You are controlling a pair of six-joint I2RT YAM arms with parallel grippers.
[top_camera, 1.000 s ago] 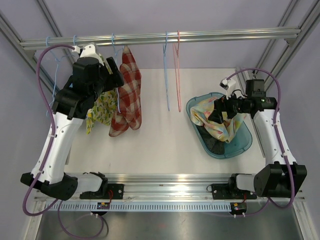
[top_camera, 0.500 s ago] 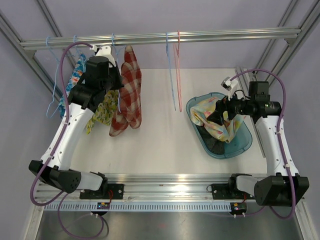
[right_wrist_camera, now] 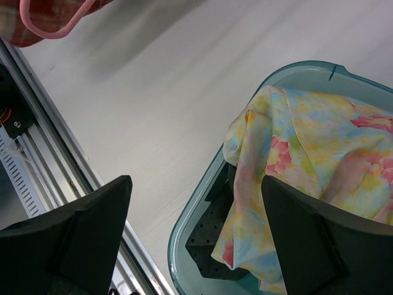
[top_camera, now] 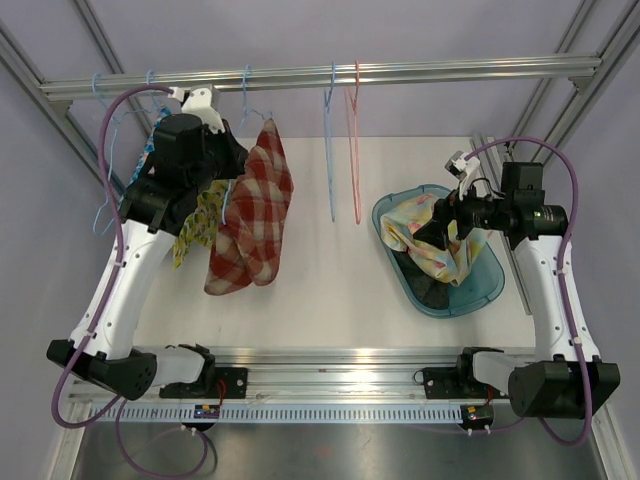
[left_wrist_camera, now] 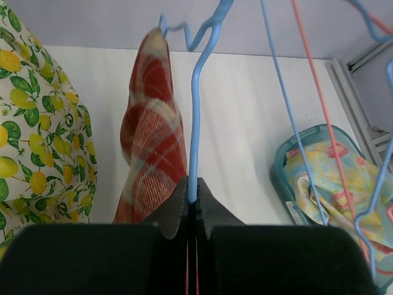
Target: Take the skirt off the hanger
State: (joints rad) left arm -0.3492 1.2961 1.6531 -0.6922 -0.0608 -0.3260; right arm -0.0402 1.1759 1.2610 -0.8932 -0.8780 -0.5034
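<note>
Left wrist view has the red plaid skirt (left_wrist_camera: 150,153) draped over a light-blue hanger (left_wrist_camera: 195,123), left of centre, above the tabletop (left_wrist_camera: 245,123). The left gripper (left_wrist_camera: 191,190) is pinched narrow on that hanger's wire just beside the skirt. In the top view the skirt (top_camera: 250,215) hangs at upper left under the rail (top_camera: 400,72). The left arm rises from the lower-left base with its wrist high by the rail, next to a lemon-print garment (top_camera: 200,215). At right, the right arm bends leftward. Its gripper (right_wrist_camera: 195,184) is spread wide over the teal bin (right_wrist_camera: 184,246) holding a pastel floral cloth (right_wrist_camera: 295,153).
</note>
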